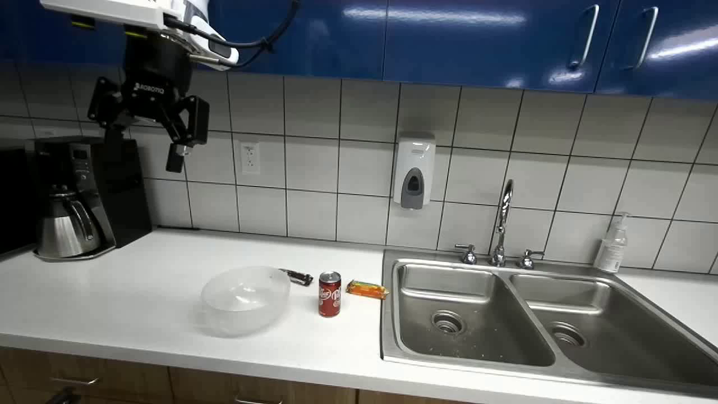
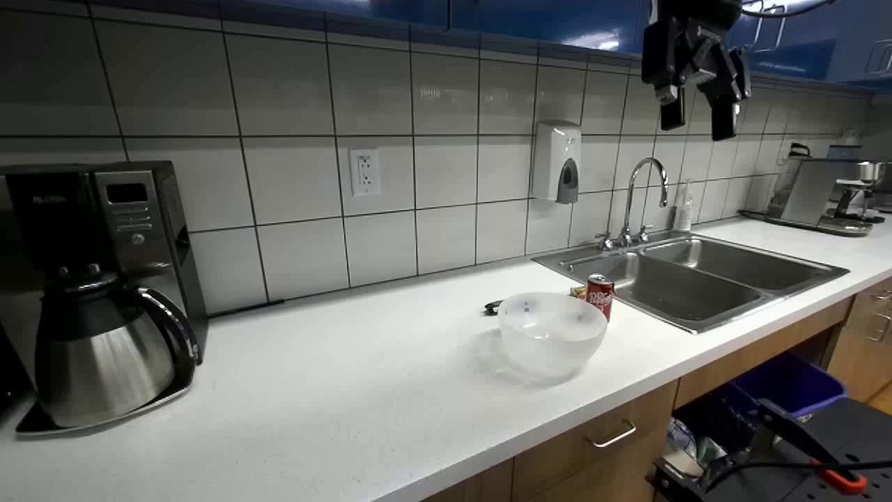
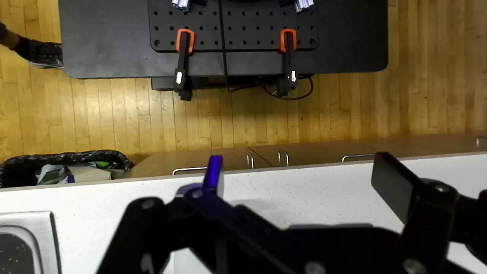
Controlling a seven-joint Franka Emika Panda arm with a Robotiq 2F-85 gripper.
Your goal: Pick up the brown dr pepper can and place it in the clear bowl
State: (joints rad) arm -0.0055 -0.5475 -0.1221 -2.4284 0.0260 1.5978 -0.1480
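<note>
The red Dr Pepper can (image 1: 329, 297) stands upright on the white counter, between the clear bowl and the sink. It also shows in an exterior view (image 2: 600, 294), its lower left partly behind the bowl. The clear bowl (image 1: 245, 314) stands upright on the counter beside the can, apart from it, and looks empty; it also shows in an exterior view (image 2: 550, 348). My gripper (image 1: 145, 150) hangs high above the counter, well above bowl and can, also in an exterior view (image 2: 698, 120). In the wrist view my gripper (image 3: 300, 177) is open with nothing between its fingers; the can is out of view there.
A dark wrapped bar (image 1: 297, 277) lies behind the bowl and an orange packet (image 1: 367, 290) lies by the sink (image 1: 388, 331). A faucet (image 1: 503, 219) rises behind the sink. A coffee maker (image 1: 106, 191) stands at the counter's end. Blue cabinets (image 1: 314, 33) hang above.
</note>
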